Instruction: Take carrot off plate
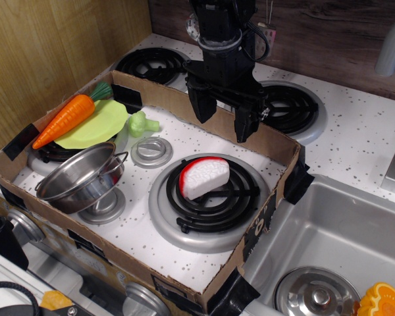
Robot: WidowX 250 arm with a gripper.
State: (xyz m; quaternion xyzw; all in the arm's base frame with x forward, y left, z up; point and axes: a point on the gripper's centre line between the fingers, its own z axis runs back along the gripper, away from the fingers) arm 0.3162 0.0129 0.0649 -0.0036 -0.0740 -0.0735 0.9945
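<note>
The carrot (66, 119) is lying tilted across the far-left edge of the plate (104, 125), its tip inside the cardboard wall (204, 105) and its green stub pointing back. It is looking light, stiff and smooth, likely slippery plastic; gripping across the thick middle seems safest. The steel pot (79, 176) is leaning just in front of the plate. Well right of the plate, the gripper (222, 120) is hanging released, jaws apart and holding nothing. No readable writing is showing.
</note>
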